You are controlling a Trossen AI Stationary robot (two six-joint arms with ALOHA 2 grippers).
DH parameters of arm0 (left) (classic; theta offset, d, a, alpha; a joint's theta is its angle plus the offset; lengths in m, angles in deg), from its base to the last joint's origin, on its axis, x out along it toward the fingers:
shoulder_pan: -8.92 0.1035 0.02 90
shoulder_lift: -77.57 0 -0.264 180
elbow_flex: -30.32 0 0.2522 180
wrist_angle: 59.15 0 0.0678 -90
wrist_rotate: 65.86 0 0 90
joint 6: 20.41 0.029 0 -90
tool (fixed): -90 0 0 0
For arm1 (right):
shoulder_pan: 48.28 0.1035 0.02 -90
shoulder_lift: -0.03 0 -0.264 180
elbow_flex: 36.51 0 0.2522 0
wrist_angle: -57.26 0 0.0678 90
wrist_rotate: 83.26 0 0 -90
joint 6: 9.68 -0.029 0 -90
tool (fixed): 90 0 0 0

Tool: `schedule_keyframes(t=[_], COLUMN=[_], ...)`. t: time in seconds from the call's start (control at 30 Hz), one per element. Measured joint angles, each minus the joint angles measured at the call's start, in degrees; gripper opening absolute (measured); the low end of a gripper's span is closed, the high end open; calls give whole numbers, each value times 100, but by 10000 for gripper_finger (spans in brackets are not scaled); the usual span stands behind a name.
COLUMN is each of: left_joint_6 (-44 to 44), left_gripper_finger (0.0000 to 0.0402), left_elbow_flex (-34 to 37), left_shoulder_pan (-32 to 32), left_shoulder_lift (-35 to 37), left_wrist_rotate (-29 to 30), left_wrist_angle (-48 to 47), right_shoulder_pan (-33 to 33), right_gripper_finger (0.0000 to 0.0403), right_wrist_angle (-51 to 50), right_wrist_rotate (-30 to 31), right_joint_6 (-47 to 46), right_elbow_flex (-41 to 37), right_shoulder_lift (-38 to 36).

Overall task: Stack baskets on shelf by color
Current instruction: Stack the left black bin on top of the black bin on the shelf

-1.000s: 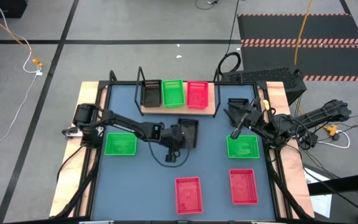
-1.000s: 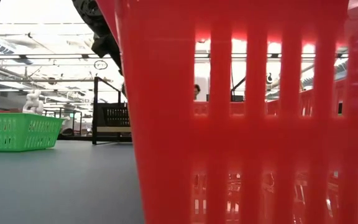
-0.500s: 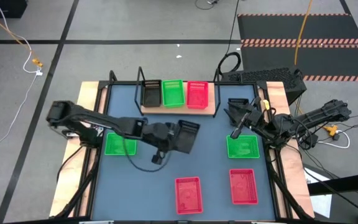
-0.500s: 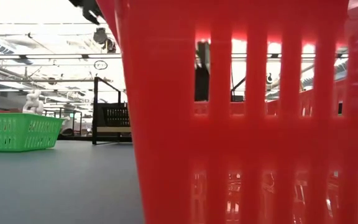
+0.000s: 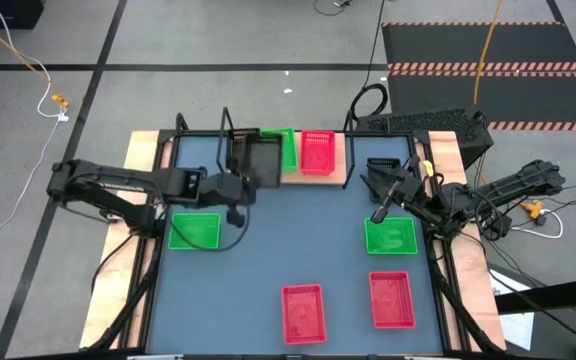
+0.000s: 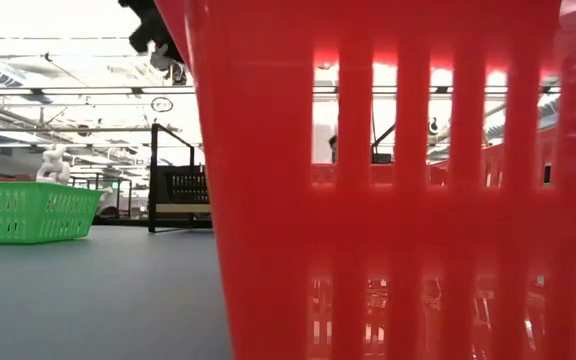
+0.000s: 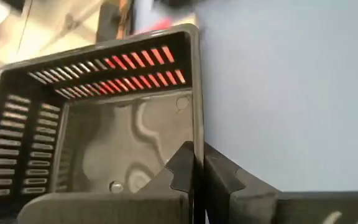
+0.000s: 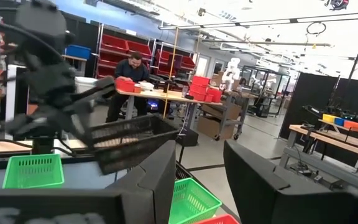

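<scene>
From where I stand the job looks barely a third done. The shelf (image 5: pixel 340 172) sits at the upper middle of the table, with a green basket (image 5: pixel 286 147) and a red basket (image 5: pixel 317 152) already on it and a black one at its left end, mostly hidden now. The left gripper (image 5: pixel 236 180) has its fingers pinched tight on the rim of a black basket (image 5: pixel 260 161), holding it just above that left end of the shelf, so I'd judge a second black is about to go down on the first. Left on the table: a green basket (image 5: pixel 194 231) at centre left, another green one (image 5: pixel 390 235) at centre right, and two red baskets (image 5: pixel 303 311) (image 5: pixel 392 298) along the lower edge. A third black basket (image 5: pixel 390 166) seems to lie at the upper right. The right gripper (image 5: pixel 379 213) waits with its jaws partly open and empty over the right-hand green basket.
</scene>
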Motion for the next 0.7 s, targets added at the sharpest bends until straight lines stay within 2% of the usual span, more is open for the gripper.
schedule_keyframes(t=[0.13,0.3,0.4,0.57,0.7], left_joint_6=[176,722,1013,1608,1823], left_gripper_finger=[7,15,6,17,8], left_elbow_flex=[243,695,809,800,800], left_shoulder_pan=[624,1433,1816,2171,2292], left_shoulder_lift=[-70,-84,-80,-74,-73], left_wrist_rotate=[120,139,-76,-609,-637], left_wrist_angle=[-113,142,195,236,176], right_shoulder_pan=[1,1,1,1,1], right_gripper_finger=[130,130,130,130,130], right_wrist_angle=[0,-2,0,2,2], right_wrist_rotate=[3,6,6,6,8], right_joint_6=[0,55,123,151,144], right_elbow_flex=[0,0,0,0,0], right_shoulder_lift=[0,0,-1,-2,0])
